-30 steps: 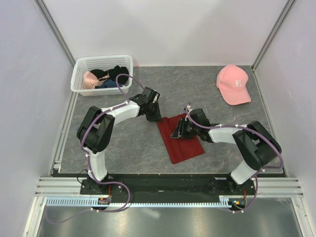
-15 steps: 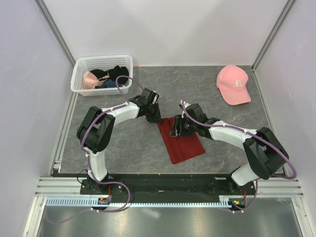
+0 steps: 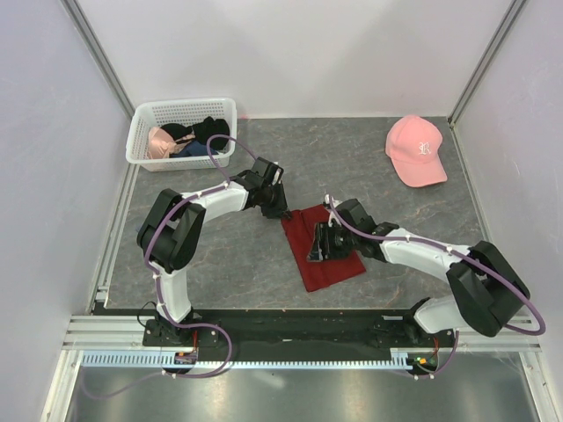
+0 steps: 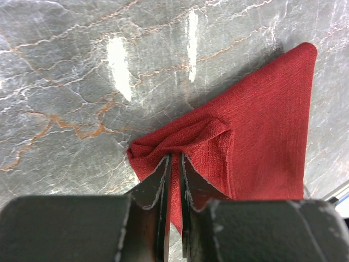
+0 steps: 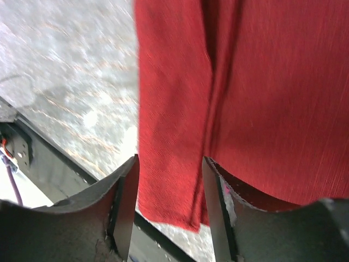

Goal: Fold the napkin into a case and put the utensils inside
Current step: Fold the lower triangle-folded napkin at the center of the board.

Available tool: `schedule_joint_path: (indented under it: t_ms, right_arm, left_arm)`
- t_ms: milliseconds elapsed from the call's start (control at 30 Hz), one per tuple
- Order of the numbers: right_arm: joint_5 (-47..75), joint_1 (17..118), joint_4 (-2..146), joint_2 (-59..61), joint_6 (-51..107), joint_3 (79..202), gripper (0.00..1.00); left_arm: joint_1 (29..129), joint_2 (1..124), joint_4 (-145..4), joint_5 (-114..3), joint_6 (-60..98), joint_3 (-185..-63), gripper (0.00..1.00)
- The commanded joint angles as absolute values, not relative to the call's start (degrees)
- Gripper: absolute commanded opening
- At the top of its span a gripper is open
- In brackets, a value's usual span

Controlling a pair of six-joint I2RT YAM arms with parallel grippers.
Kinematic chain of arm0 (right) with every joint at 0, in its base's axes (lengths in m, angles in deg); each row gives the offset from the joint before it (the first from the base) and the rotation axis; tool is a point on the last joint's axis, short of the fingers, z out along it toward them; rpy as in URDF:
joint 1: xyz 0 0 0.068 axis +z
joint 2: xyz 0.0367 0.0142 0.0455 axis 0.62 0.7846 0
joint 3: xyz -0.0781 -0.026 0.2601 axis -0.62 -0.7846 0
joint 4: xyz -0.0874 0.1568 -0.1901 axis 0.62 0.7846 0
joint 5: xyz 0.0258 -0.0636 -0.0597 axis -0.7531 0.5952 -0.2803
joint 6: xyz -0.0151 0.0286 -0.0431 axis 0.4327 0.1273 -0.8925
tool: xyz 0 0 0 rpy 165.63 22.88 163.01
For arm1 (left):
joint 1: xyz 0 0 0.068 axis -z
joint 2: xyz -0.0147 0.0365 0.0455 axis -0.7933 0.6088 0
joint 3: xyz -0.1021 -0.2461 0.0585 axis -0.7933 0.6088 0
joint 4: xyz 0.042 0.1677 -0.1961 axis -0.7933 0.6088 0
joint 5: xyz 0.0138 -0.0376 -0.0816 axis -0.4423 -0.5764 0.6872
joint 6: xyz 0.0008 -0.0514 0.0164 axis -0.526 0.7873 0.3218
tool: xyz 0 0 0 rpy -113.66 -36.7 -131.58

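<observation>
The dark red napkin (image 3: 327, 253) lies folded in a long rectangle on the grey marbled table. My left gripper (image 3: 283, 212) is shut on its far left corner. In the left wrist view the fingertips (image 4: 174, 159) pinch a bunched fold of the napkin (image 4: 262, 114). My right gripper (image 3: 316, 249) hovers over the napkin's left edge, open. In the right wrist view its jaws (image 5: 170, 161) stand apart above a lengthwise fold of the napkin (image 5: 262, 93), with no cloth gripped between them. No utensils are in view.
A white basket (image 3: 141, 139) holding pink and black garments stands at the far left. A pink cap (image 3: 415, 151) lies at the far right. A metal rail (image 3: 290, 332) runs along the near edge, and walls close in both sides.
My right gripper has opened wider and slid toward the near side along the napkin's left edge. The left gripper has kept its pinch in place.
</observation>
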State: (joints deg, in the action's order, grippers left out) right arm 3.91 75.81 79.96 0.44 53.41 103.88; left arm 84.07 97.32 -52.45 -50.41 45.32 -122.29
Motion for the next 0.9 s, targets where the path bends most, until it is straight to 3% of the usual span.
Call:
schedule_joint_path:
  t_ms: [0, 300, 433, 567, 867]
  right_arm:
    - [3.1, 75.8, 82.0, -1.5, 55.3, 99.9, 0.58]
    - [2.4, 76.4, 78.4, -2.6, 56.8, 95.6, 0.58]
    - [2.5, 76.9, 78.0, -2.3, 57.0, 95.5, 0.51]
    - [3.1, 77.2, 77.6, -2.6, 57.1, 95.6, 0.38]
    - [3.4, 77.4, 74.8, -1.4, 58.4, 95.3, 0.34]
  left_arm:
    - [84.0, 98.0, -54.4, -48.8, 46.4, -121.8, 0.15]
    - [84.0, 98.0, -54.6, -48.4, 46.3, -121.5, 0.15]
    - [84.0, 97.8, -54.6, -48.4, 46.5, -121.4, 0.14]
    - [84.0, 98.0, -54.7, -48.2, 46.6, -121.3, 0.14]
    - [84.0, 98.1, -55.1, -48.2, 46.8, -120.9, 0.14]
